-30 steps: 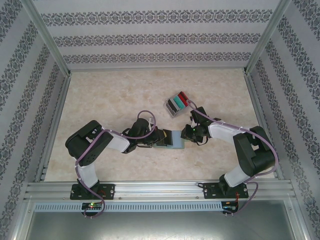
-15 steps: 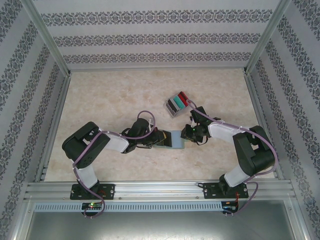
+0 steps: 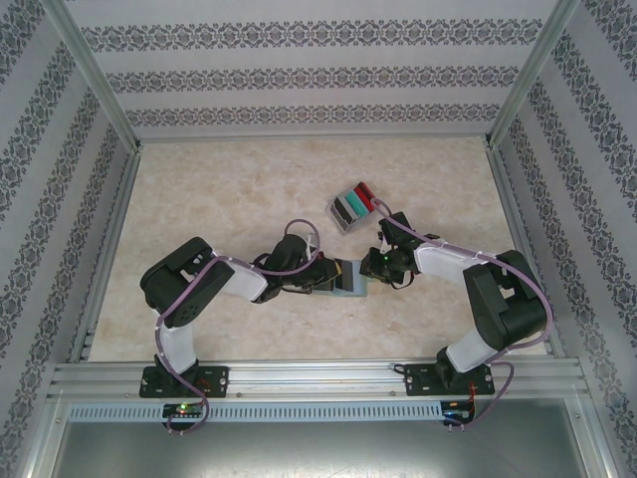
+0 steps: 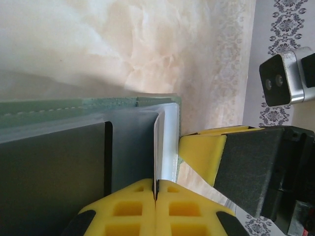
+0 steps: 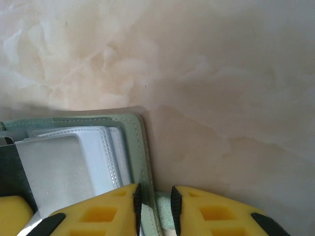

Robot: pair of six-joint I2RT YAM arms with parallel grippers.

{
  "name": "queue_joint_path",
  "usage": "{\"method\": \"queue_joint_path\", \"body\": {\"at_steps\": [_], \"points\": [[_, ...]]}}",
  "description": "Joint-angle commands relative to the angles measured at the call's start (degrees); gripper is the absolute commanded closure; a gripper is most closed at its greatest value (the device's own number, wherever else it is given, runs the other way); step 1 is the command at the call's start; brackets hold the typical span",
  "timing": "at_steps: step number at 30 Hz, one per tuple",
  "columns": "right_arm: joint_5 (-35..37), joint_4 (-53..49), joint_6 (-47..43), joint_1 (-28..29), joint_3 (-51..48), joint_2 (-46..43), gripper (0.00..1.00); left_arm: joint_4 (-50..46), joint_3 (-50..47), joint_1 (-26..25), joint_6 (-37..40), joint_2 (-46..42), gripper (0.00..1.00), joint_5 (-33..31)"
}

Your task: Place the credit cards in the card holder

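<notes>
Firstly, left gripper [image 4: 155,191]: fingers pressed together on the thin edge of the dark grey card [image 4: 54,172].
Dark grey card: just ahead of the left fingertips, partly under a clear sleeve.
Right gripper [image 5: 155,209]: part open at the green rim of the card holder [image 5: 132,135].
Card holder: open, flat between both grippers.
Other cards [image 3: 356,199]: in the clear tray [image 3: 336,214], beyond the right gripper.

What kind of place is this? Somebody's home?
Probably a test booth for robots, not a home: a left arm and a right arm are bolted to a metal rail, and patterned walls box in a small marble-look table.
</notes>
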Motion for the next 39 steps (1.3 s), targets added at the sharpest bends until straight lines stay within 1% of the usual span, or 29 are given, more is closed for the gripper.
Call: {"method": "queue_joint_path", "body": {"at_steps": [1, 3, 5, 11, 13, 18, 19, 23, 32, 36, 38, 39], "points": [[1.9, 0.2, 0.2, 1.1, -1.4, 2.8, 0.73, -4.5, 1.1, -1.1, 1.7, 0.3, 0.88, 0.8], [1.9, 0.1, 0.4, 1.1, -1.3, 2.8, 0.73, -6.1, 0.8, -1.1, 2.1, -1.0, 0.84, 0.1], [2.0, 0.2, 0.5, 1.1, -1.2, 2.7, 0.73, -9.2, 0.8, -1.1, 3.2, -2.3, 0.78, -0.6], [2.0, 0.0, 0.6, 1.1, -1.2, 2.5, 0.72, -15.5, 1.2, -1.0, 5.6, -5.9, 0.77, -2.5], [1.9, -0.1, 0.5, 1.1, -1.1, 2.2, 0.72, -15.7, 1.0, -1.0, 6.0, -6.5, 0.79, -2.7], [1.9, -0.3, 0.2, 1.1, -1.1, 2.0, 0.72, -14.2, 2.2, -1.0, 5.8, -4.7, 0.94, -0.7], [1.9, -0.3, 0.2, 1.2, -1.1, 2.0, 0.72, -14.0, 2.5, -1.0, 5.7, -4.1, 0.95, -0.7], [1.5, 0.0, 0.5, 1.2, -1.1, 2.0, 0.72, -13.4, 3.2, -1.1, 5.3, -2.7, 0.96, -0.2], [1.4, 0.0, 0.5, 1.3, -1.0, 2.0, 0.72, -12.0, 6.0, -1.1, 5.3, 1.6, 0.96, 3.9], [1.4, 0.0, 0.6, 1.3, -0.9, 2.0, 0.72, -13.3, 6.7, -1.1, 5.9, 1.7, 0.94, 4.0], [1.6, -0.1, 0.7, 1.2, -0.9, 1.5, 0.72, -13.9, 6.4, -1.1, 6.0, 1.1, 0.9, 3.4], [1.6, -0.2, 0.7, 1.2, -0.7, 1.2, 0.72, -14.1, 6.1, -1.1, 5.9, 0.7, 0.89, 3.0]]}}
